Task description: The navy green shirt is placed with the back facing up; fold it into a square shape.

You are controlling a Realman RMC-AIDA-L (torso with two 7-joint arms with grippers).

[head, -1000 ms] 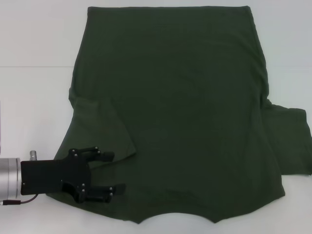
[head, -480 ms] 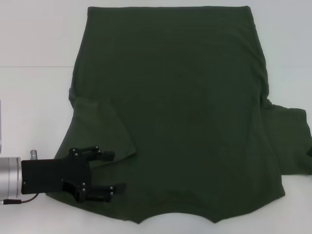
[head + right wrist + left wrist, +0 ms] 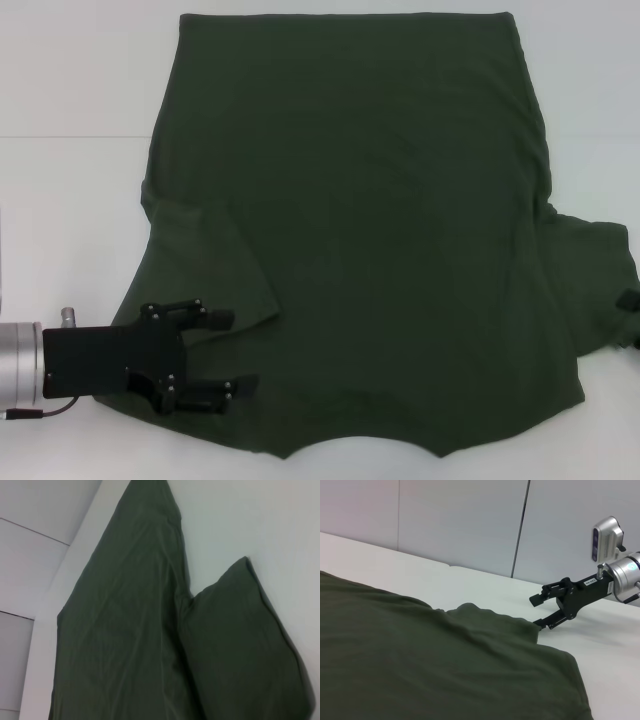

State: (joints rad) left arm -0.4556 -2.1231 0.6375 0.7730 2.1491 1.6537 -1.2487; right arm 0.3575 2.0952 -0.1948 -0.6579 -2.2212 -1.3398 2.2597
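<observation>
Left gripper (image 3: 228, 352), fingers spread wide, sits over the navy green shirt (image 3: 370, 230) at its near left corner, holding nothing. The shirt lies flat on a white table (image 3: 70, 190), left sleeve folded inward. Right gripper (image 3: 538, 612) reaches the outspread right sleeve, fingers apart.

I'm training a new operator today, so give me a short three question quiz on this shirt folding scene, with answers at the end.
1. True or false: the sleeve on the robot's left is already folded onto the navy green shirt.
2. Which gripper is only just visible at the head view's edge? A) left gripper B) right gripper
3. What state are the left gripper's fingers in?

Key
1. True; the other sleeve lies spread on the table.
2. B, the right gripper, by that sleeve.
3. Open, over the shirt's near left shoulder.
</observation>
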